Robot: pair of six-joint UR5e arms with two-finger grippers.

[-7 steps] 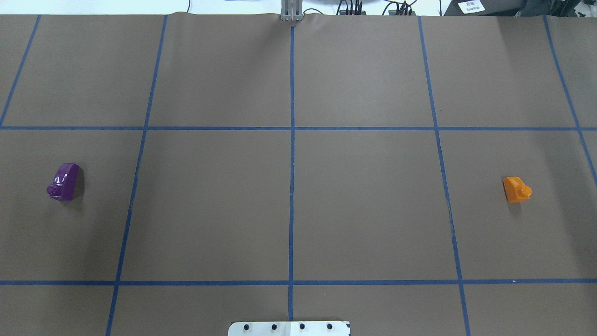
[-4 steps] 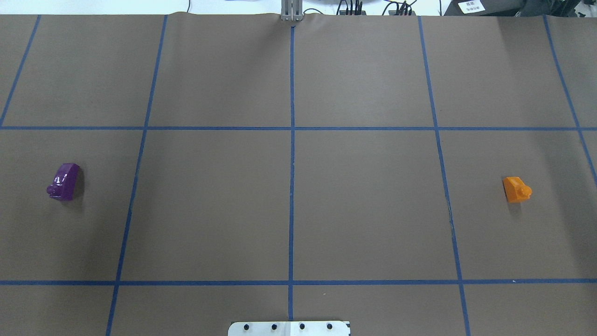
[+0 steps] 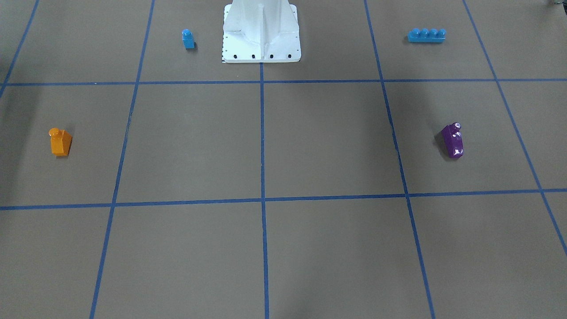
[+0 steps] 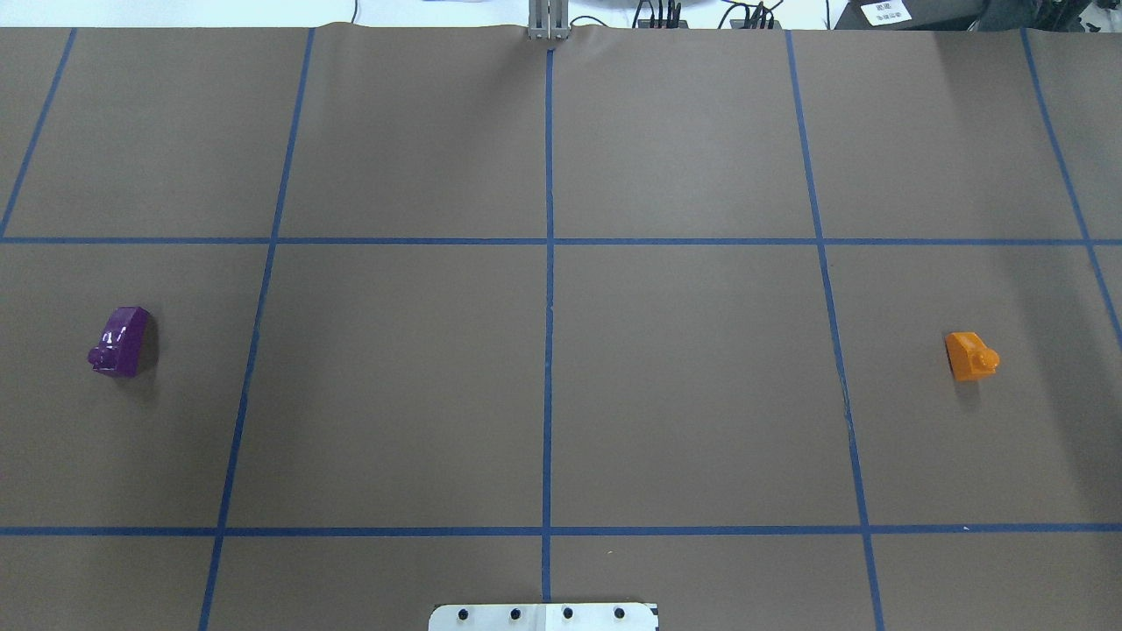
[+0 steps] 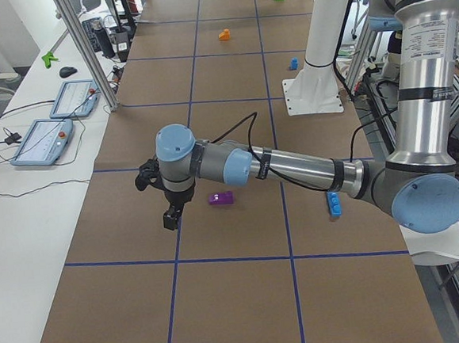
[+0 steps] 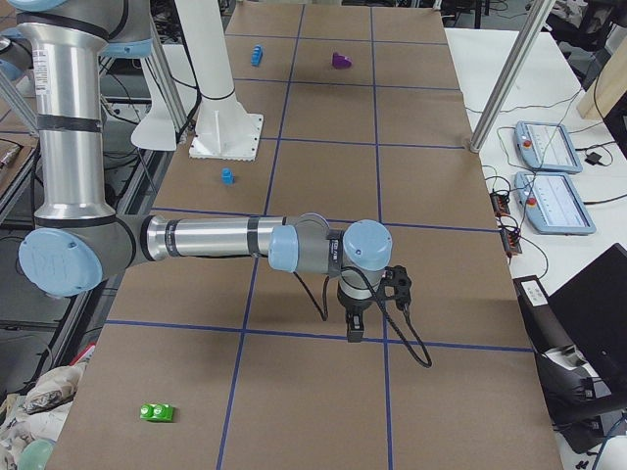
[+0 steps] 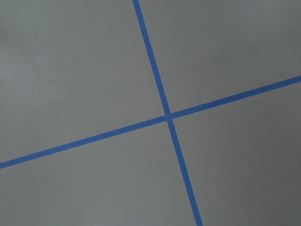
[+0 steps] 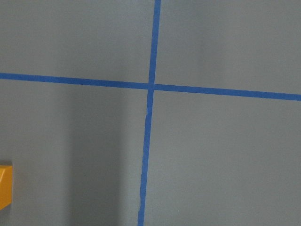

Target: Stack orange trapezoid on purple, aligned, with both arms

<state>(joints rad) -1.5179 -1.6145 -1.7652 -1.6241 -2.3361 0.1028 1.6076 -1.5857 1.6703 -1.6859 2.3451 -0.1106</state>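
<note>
Left tool (image 5: 170,220) pointing down, right tool (image 6: 355,331) likewise

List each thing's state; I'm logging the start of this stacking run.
orange trapezoid: on its side, unstacked, ungripped
purple brick: on its side, unstacked, ungripped
small blue brick: upright, stud up
long blue brick: upright, studs up
left gripper: over the table, open or shut unclear
right gripper: over the table, open or shut unclear
</note>
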